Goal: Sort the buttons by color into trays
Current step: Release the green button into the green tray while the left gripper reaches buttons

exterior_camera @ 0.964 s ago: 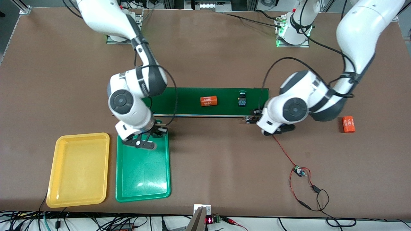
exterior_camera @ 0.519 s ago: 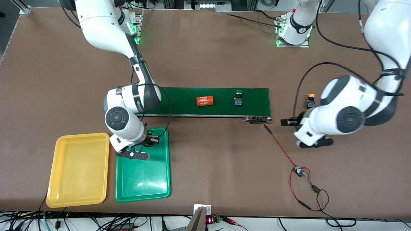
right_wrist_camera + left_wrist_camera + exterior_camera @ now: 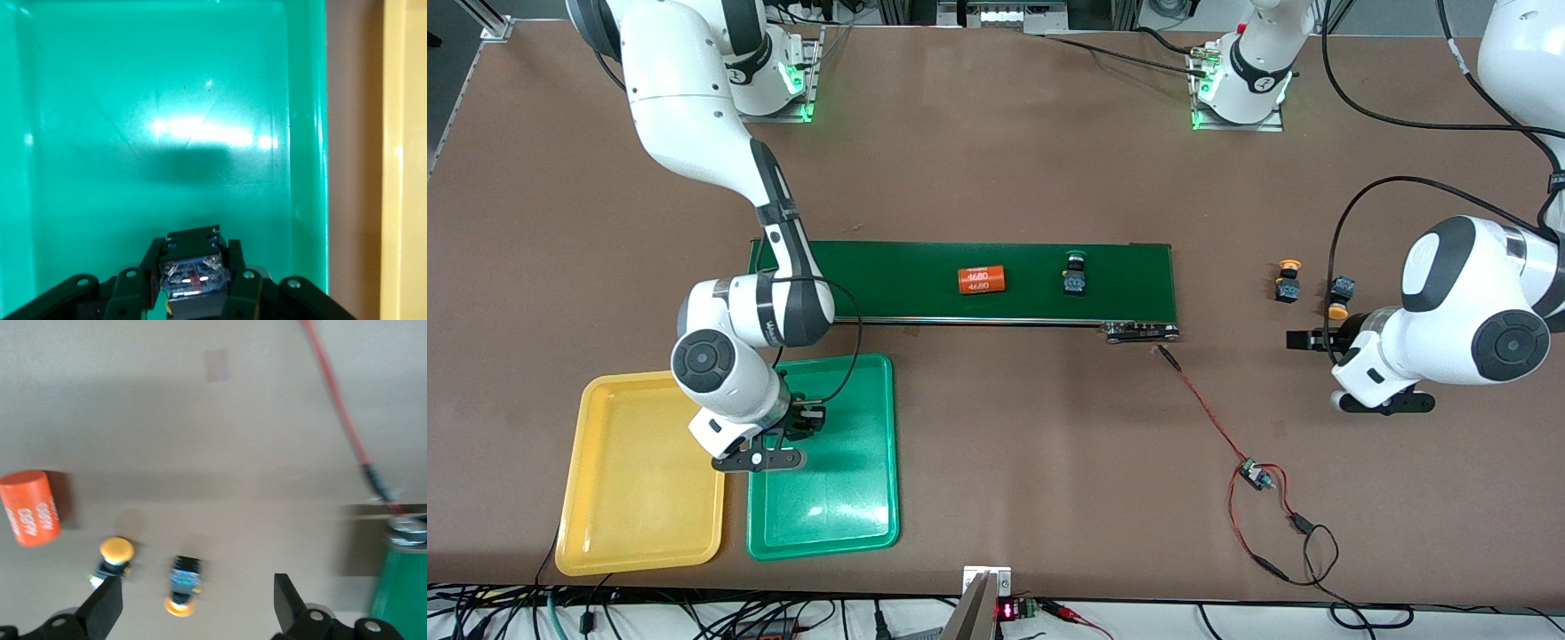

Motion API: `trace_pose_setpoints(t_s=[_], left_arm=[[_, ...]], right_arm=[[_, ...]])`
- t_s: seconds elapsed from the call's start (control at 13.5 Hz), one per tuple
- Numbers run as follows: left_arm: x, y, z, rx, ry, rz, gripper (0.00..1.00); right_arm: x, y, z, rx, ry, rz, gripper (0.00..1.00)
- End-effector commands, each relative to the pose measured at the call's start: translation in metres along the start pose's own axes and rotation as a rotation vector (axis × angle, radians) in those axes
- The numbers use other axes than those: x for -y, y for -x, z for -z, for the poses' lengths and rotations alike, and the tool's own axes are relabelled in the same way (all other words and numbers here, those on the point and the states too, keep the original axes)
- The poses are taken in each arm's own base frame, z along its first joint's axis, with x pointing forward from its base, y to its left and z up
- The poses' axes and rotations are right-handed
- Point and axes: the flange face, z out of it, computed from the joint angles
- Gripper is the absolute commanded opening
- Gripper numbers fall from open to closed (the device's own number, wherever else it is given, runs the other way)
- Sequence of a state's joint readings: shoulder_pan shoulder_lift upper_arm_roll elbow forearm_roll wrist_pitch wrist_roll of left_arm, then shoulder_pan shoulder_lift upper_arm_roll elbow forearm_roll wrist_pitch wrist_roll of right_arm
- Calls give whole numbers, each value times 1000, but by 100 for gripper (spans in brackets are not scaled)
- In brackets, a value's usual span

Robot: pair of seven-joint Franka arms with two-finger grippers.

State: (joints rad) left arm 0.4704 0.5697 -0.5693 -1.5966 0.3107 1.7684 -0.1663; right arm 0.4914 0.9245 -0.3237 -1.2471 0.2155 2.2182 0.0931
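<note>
Green tray below, jaws clamping a button

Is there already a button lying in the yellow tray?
No. In the front view the yellow tray shows only its bare floor, while the right end effector, shut on a button, is over the green tray.

The button clamped in the right gripper shows only its black body; its cap colour cannot be told. The front view hides this gripper's fingers beneath the wrist. The left gripper's fingertips show, apart and empty, at the bottom of the left wrist view. That view is blurred; print on the orange cylinder is barely legible. The green tray is cropped.
</note>
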Motion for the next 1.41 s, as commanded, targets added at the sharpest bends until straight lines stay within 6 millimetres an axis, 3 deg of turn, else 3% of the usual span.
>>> trace_pose_setpoints(t_s=[0.0, 0.07, 0.15, 0.22, 0.3, 0.44, 0.59, 0.67, 0.82, 1.11, 1.33], left_arm=[[9, 47, -43, 16, -49, -57, 100], [4, 61, -58, 53, -51, -56, 100], [-2, 75, -75, 96, -66, -68, 100], [-5, 82, -90, 112, -75, -79, 100], [3, 87, -108, 112, -76, -69, 100], [3, 95, -148, 80, -61, -79, 100], [3, 99, -170, 97, -50, -81, 100], [2, 99, -180, 113, -44, -84, 95], [2, 99, -192, 135, -37, -88, 60], [2, 88, -181, 85, -39, -102, 27], [5, 73, -147, 22, -49, -144, 18]], right_arm=[[-15, -5, -29, 5, 2, 76, 0], [-13, -3, -36, 15, 1, 84, 0], [-13, -2, -40, 18, 4, 87, 12], [-13, -2, -39, 18, -1, 79, 84], [-11, -3, -29, 19, -8, 82, 100], [-1, -2, 6, 49, -24, 82, 100], [-5, -2, 38, 76, -54, 64, 100], [-2, -3, 46, 70, -80, 52, 100], [-2, -2, 71, 75, -101, 51, 100], [19, 7, 103, 100, -47, 120, 100], [49, 19, 133, 108, -39, 169, 100]])
